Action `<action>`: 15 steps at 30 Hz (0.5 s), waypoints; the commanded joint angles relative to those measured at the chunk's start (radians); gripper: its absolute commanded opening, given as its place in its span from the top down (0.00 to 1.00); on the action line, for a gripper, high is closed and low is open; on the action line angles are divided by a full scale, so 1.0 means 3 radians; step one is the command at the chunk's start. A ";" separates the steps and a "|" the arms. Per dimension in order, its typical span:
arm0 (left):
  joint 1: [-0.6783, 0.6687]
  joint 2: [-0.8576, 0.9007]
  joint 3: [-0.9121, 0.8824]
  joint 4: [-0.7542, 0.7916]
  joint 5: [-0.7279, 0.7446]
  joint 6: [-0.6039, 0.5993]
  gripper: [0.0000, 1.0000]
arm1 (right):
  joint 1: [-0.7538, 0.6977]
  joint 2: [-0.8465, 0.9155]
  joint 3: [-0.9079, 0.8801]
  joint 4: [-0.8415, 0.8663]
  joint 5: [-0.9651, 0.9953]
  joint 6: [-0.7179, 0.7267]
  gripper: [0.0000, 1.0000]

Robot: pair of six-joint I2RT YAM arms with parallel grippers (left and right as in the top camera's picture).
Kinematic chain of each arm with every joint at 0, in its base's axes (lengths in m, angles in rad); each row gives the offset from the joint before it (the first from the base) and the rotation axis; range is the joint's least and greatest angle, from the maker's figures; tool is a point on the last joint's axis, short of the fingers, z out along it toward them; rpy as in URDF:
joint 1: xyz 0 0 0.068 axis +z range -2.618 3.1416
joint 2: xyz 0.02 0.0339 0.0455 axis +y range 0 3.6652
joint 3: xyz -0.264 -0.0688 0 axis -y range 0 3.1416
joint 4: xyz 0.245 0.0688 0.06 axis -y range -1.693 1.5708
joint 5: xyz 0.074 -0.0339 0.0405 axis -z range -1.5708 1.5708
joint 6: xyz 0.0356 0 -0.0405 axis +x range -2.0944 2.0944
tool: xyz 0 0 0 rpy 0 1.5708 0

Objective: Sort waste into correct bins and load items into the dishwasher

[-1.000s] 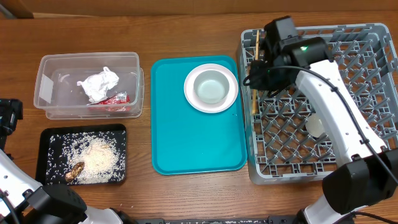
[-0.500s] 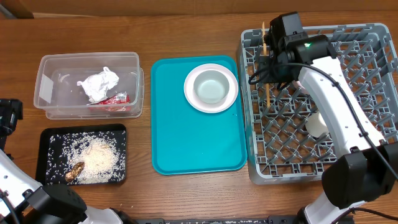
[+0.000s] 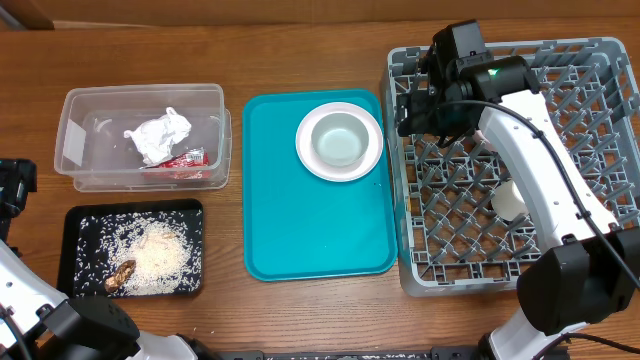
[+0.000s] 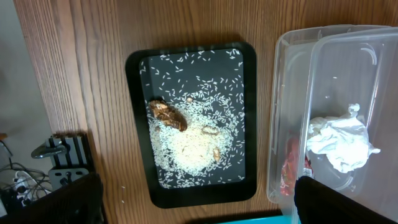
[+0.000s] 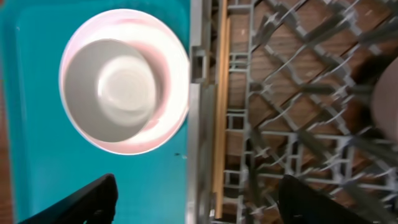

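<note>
My right gripper (image 3: 415, 105) (image 5: 199, 202) hovers open over the left wall of the grey dishwasher rack (image 3: 500, 282). Two wooden chopsticks (image 5: 219, 106) lie below it inside the rack, along that wall, free of the fingers. A white bowl (image 3: 340, 140) (image 5: 121, 87) sits on a white saucer on the teal tray (image 3: 310, 230). A small white cup (image 3: 508, 200) stands in the rack. The clear tub (image 3: 140, 92) holds the napkin (image 3: 158, 135) and red wrapper (image 3: 182, 160). The black tray (image 3: 70, 250) holds rice (image 4: 193, 143) and brown scraps (image 4: 166, 114). My left gripper (image 4: 199, 208) is open above it, holding nothing.
The teal tray lies between the bins and the rack, its near half bare. The left arm's base (image 3: 15, 190) sits at the table's near edge. The right arm (image 3: 540, 170) reaches across the rack from the near right.
The right gripper has opened and let go of the chopsticks, which stood tilted in its grip and now lie along the rack's left wall. The left arm has not moved.
</note>
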 commanded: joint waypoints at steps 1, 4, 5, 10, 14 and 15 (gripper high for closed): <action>0.0011 -0.0028 0.0042 0.0001 -0.0034 -0.0069 0.00 | 0.0000 0.0010 0.0023 0.0003 -0.0435 0.0175 0.14; 0.0011 -0.0028 0.0042 0.0001 -0.0034 -0.0069 0.00 | 0.0000 0.0010 0.0023 0.0017 -0.0688 0.0175 0.04; 0.0011 -0.0028 0.0042 0.0001 -0.0036 -0.0069 0.00 | 0.0000 0.0010 0.0023 0.0023 -0.0738 0.0175 0.00; 0.0011 -0.0028 0.0042 0.0001 -0.0034 -0.0069 0.00 | -0.0001 0.0010 0.0023 0.0192 -0.1142 0.0175 0.00; 0.0011 -0.0028 0.0042 0.0001 -0.0034 -0.0069 0.00 | 0.0031 0.0010 0.0023 0.0462 -0.1503 0.0191 0.00; 0.0011 -0.0028 0.0042 0.0001 -0.0036 -0.0069 0.00 | 0.0057 0.0010 0.0023 0.0521 -0.1499 0.0189 0.00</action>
